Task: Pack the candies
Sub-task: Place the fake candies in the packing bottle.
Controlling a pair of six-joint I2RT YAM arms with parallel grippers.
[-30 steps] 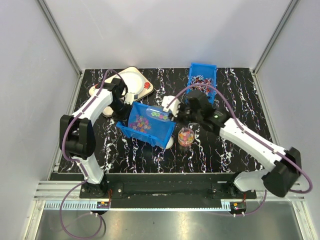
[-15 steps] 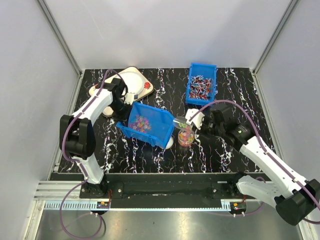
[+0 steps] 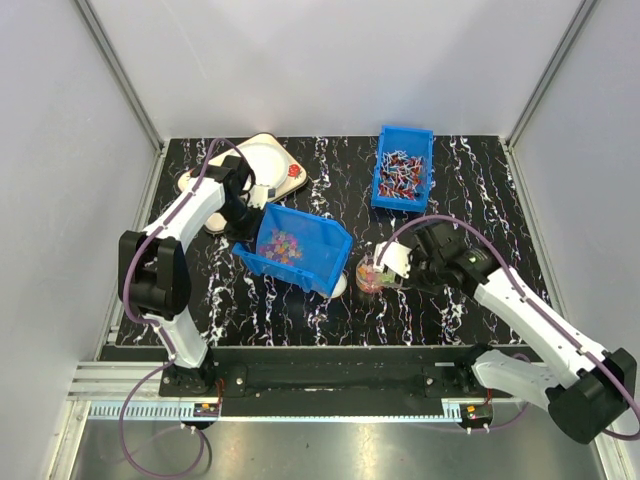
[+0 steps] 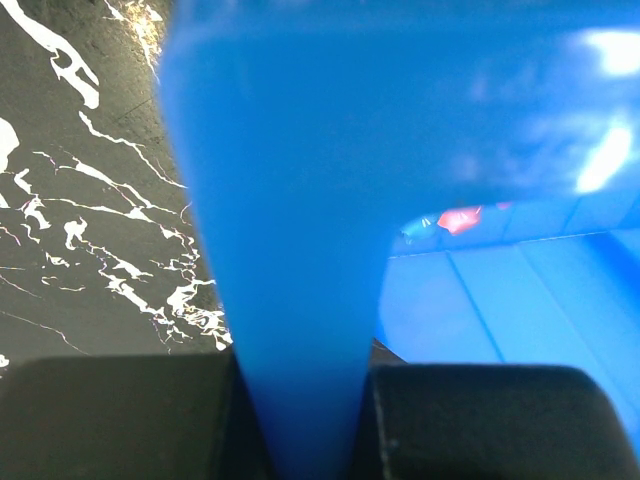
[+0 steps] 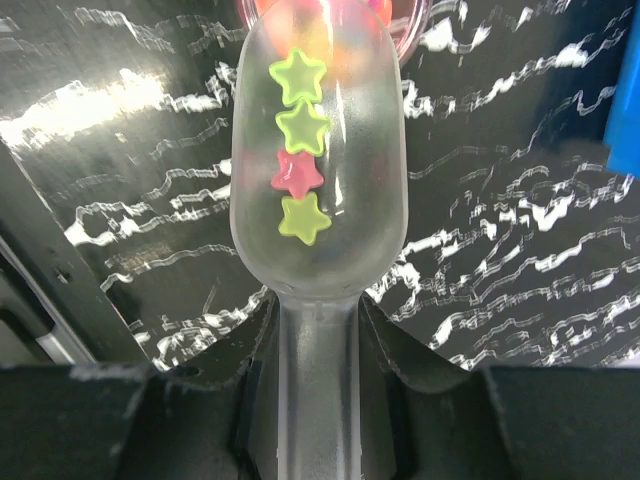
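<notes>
A tilted blue bin (image 3: 300,262) holds small multicoloured candies (image 3: 284,243). My left gripper (image 3: 243,214) is shut on the bin's left wall (image 4: 300,250), keeping it tipped; a few candies (image 4: 455,218) show inside. My right gripper (image 3: 398,262) is shut on the handle of a clear plastic scoop (image 5: 318,170). Several star-shaped candies (image 5: 302,125), green and pink, lie in its bowl. The scoop's tip rests at the rim of a small clear cup (image 3: 370,277) that has candies in it; in the right wrist view the cup (image 5: 410,25) is mostly cut off at the top.
A second blue bin (image 3: 403,170) with red-white wrapped sweets stands at the back right. A round white device on a wooden board (image 3: 262,160) sits at the back left. Black marbled tabletop (image 3: 450,190) with grey walls around.
My right arm has carried the scoop from the tilted bin over to the cup and lowered its tip to the rim. The left arm and the bin have not moved.
</notes>
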